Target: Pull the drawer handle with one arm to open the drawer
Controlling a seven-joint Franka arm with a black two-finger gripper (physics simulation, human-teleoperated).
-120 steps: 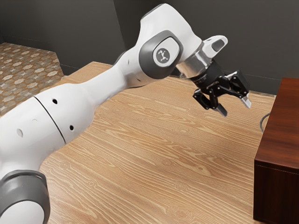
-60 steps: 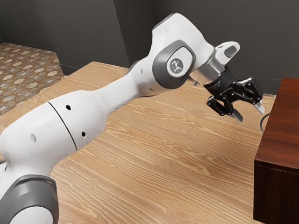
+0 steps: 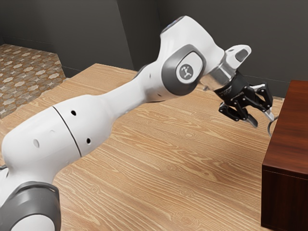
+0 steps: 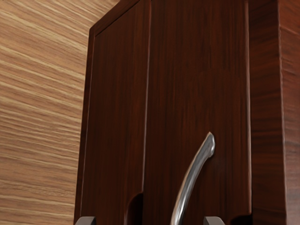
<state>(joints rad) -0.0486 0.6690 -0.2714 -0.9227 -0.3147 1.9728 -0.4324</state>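
Both fingers (image 3: 252, 121) spread wide, moved closer toward drawer handle (image 4: 192, 180), now just beside it.

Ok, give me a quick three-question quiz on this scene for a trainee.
1. True or false: the hand is open.
2. The handle is: A silver, B black, C red.
3. Fill in: in the exterior view, the cabinet sits at the ____ edge.
Key: 1 true; 2 A; 3 right.
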